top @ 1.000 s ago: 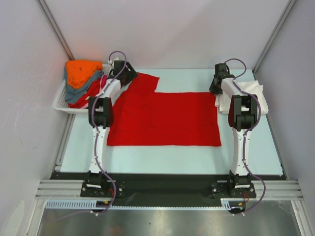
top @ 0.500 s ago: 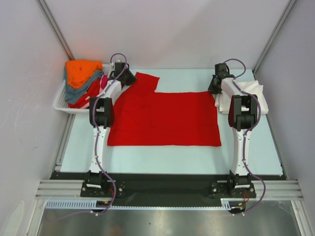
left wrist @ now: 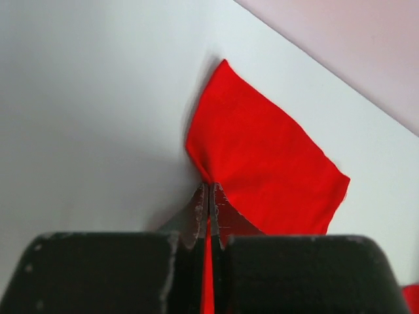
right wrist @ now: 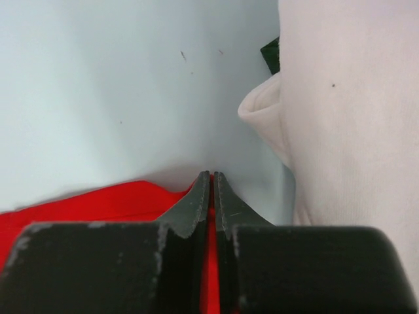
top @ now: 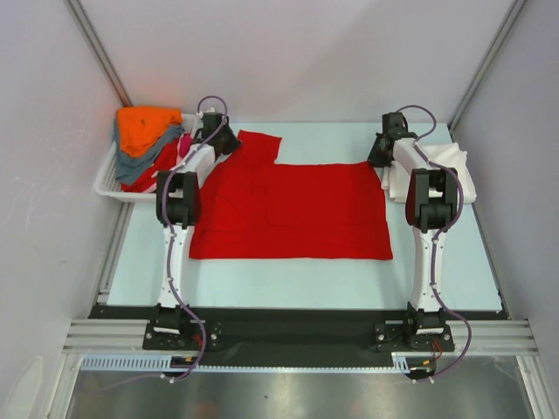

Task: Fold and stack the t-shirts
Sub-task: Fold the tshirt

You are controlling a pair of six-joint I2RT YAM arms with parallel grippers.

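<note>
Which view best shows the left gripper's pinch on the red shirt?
The left wrist view: the left gripper is shut on a thin fold of the red t-shirt at its sleeve. The top view shows only the arm over the shirt's far left corner; the right wrist view misses it.

— Red t-shirt (top: 293,209)?
— Spread flat mid-table, one sleeve sticking out far-left, far corners pinched.
— Cream-white t-shirt (top: 458,170)?
— Folded at the right edge, just beside the red.
— Others?
— Orange (top: 144,122), grey-teal (top: 140,155) and red ones, heaped at the far left.
</note>
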